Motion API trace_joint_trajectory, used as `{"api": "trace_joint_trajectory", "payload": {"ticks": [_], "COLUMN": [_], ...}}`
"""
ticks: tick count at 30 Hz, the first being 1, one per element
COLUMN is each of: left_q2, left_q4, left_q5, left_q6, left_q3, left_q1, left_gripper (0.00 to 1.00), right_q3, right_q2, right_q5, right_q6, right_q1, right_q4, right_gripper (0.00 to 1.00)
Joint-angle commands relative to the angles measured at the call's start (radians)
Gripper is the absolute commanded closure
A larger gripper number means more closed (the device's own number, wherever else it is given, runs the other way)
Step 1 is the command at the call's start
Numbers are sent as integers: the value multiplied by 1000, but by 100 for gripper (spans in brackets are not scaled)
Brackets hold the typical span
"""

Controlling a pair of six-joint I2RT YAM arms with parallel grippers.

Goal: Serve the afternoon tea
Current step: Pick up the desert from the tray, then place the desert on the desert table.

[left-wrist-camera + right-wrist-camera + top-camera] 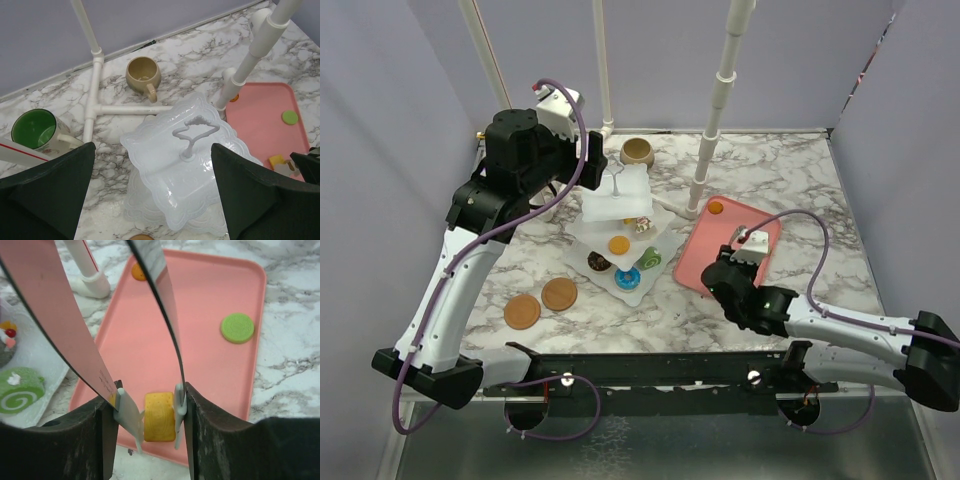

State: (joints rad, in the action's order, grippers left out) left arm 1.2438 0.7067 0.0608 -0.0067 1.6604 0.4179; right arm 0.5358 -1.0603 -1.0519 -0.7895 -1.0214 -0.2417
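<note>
The white three-tier stand [620, 225] stands mid-table, with pastries on its lowest plate: a blue donut [618, 244], a green swirl roll [650, 258] and others. My left gripper [152, 190] hangs open above the bare top plate [170, 165]. My right gripper [150, 412] is shut on the metal tongs [75, 340]. The tong tips flank a yellow biscuit [159, 416] lying on the pink tray [210, 375]; the right tip touches it. A green-lined mug [34, 129] and a tan mug [143, 75] stand behind the stand.
A green macaron [237, 328] and an orange piece [138, 272] lie on the tray. Two brown discs [540, 303] rest on the table left of the stand. White pipe posts [715, 120] rise behind the stand and beside the tray.
</note>
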Motion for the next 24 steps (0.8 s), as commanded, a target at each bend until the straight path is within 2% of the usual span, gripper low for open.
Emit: {"api": "trace_joint_trajectory", "payload": {"ticks": [1,5,9,17,24], "left_q2": [-29,-39,-51,-88,-108], "left_q4": [11,9,7,4,2], "left_q5": [-31,-33,-34,-40,-45], "left_q6": [2,2,28,54,69], "left_q3": [3,-8,-20,-44,-68], "left_q1": [-7,-7,-6,-5,-7], "left_gripper": [1,1,1,1,1], "right_q3": [78,178,368,694,818], "right_q2": [74,101,34,-160,-275], "right_q5": [4,73,191,431,541], "right_q6": [240,466,608,690,697], "right_q1": [1,1,1,3,7], "right_q4": [186,380,439,402,359], "right_gripper": [76,79,80,80,80]}}
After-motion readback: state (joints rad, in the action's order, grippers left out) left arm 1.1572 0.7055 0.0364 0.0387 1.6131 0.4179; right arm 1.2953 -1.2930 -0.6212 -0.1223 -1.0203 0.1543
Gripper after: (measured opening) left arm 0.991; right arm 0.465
